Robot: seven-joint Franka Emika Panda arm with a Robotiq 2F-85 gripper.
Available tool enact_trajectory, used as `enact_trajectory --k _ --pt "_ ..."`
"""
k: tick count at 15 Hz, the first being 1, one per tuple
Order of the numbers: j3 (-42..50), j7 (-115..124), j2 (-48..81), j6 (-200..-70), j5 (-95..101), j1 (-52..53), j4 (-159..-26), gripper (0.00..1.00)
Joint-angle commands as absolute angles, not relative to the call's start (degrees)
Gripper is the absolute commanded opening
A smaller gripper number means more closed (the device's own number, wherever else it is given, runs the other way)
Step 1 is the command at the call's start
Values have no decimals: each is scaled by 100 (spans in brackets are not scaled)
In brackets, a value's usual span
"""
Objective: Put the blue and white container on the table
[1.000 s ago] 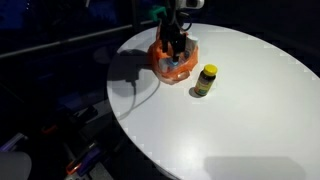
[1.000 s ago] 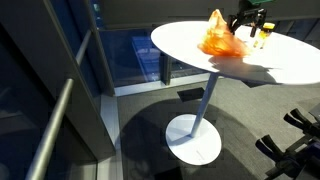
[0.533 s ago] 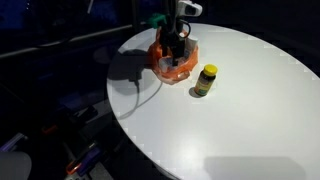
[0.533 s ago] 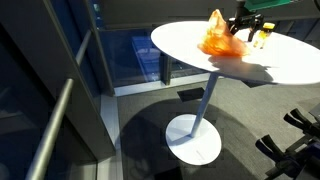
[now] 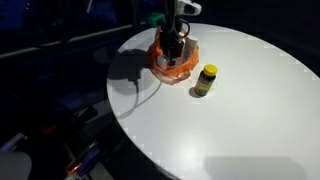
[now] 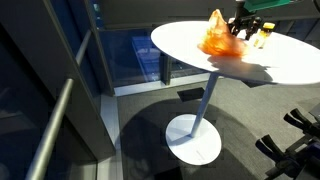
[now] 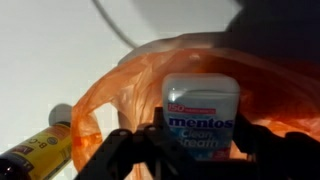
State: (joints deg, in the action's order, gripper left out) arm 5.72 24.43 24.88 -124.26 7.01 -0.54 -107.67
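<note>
The blue and white container, a light blue pack with a white label, stands upright inside the orange plastic bag. In the wrist view my gripper is shut on it, one dark finger against each side. In both exterior views the gripper reaches down into the bag, and in one of them the container's white end shows in the bag's opening. The bag rests on the round white table near its far edge.
A dark jar with a yellow lid stands on the table beside the bag; in the wrist view the jar shows at the lower left. A thin cable shadow runs across the tabletop in front of the bag. The table edge is close to the bag.
The jaws have closed onto the container inside the bag. The arm has settled slightly lower; bag and jar have not moved.
</note>
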Motion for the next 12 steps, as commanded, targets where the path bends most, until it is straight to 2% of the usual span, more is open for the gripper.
enact_trajectory --k 1,12 --pt "635 2259 1847 -12360 673 -29 -11154 40" --pt "1023 2143 315 -12377 671 -625 -12112 40"
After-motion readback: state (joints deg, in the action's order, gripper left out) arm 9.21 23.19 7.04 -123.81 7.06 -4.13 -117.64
